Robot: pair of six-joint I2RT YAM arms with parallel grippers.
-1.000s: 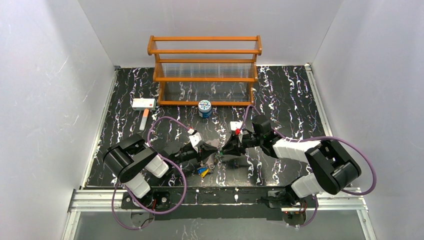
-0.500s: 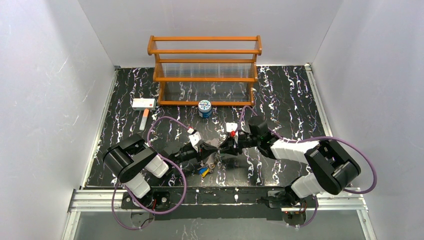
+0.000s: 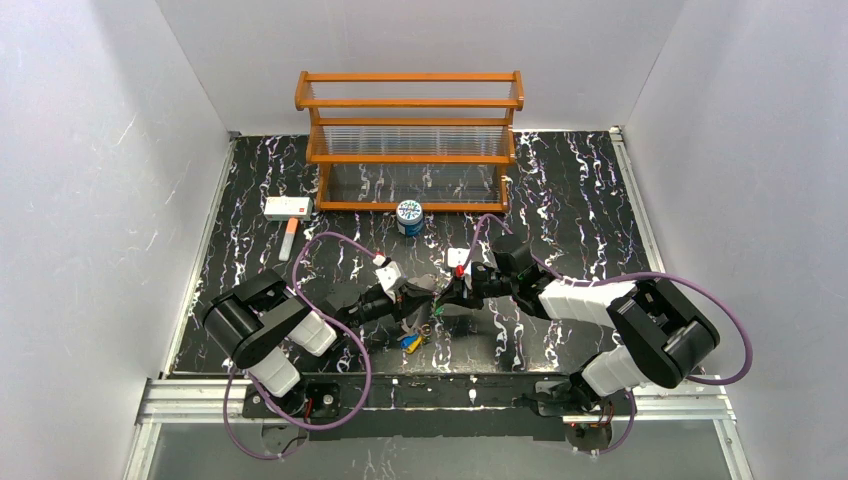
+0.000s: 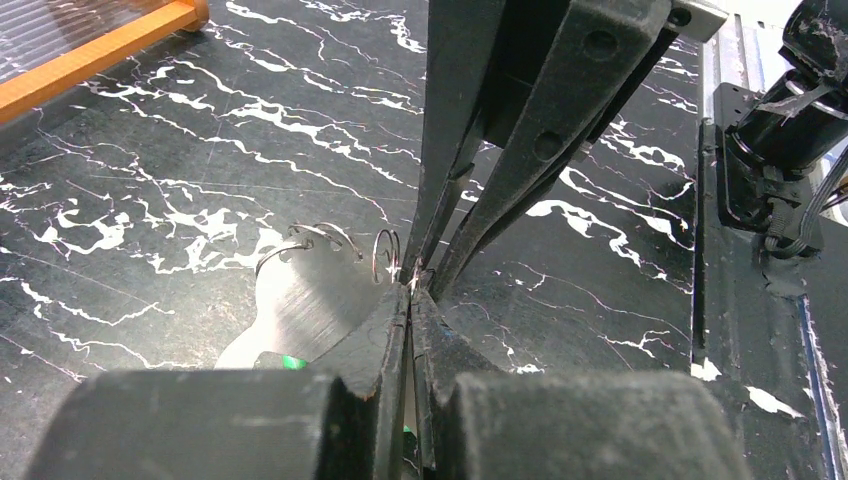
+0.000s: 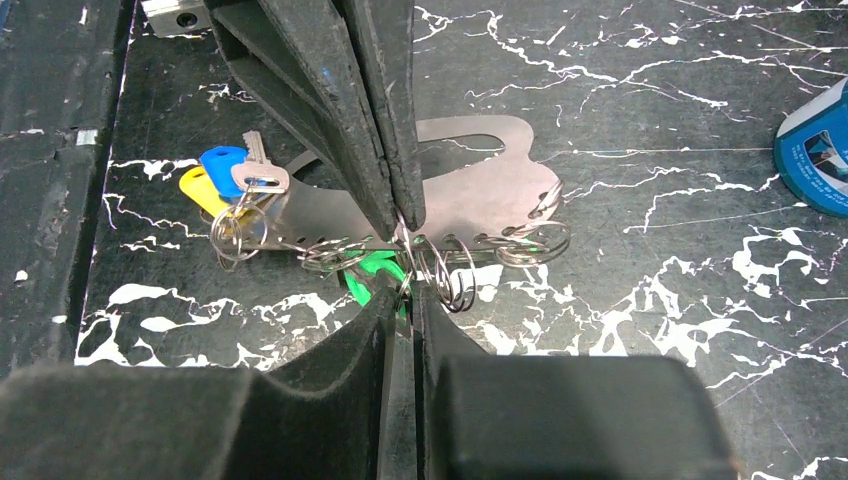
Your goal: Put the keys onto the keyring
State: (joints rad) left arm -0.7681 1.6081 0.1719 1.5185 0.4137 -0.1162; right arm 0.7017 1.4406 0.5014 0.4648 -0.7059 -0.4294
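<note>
**Legible writing:** none. The round blue-and-white can (image 3: pixel 409 216) has a printed lid too small to read. The white rectangular box (image 3: pixel 288 207) shows only a red mark.

**Table** (image 3: pixel 580 190): black surface with white marble veining and a slight gloss.

**Rack** (image 3: pixel 410 100): orange wood rails with ribbed clear shelves, at the far middle.

**Keyring** (image 5: pixel 480 190): flat brushed-metal plate with curved outlines and small wire split rings strung along one edge. It sits at the near middle of the table, between the two arms.

**Keys** (image 5: pixel 222 172): blue and yellow plastic heads and one bare silver key, bunched on rings at one end of the plate. A green head (image 5: pixel 368 270) sits by the middle rings.

**Left gripper** (image 4: pixel 410 292): matte black fingers pressed together, tips pinching the plate's ringed edge.

**Right gripper** (image 5: pixel 402 295): fingers drawn almost together, with only a slit between them. The tips meet the left gripper's at the rings, just beside the green head. Whether they pinch a ring cannot be told.
</note>
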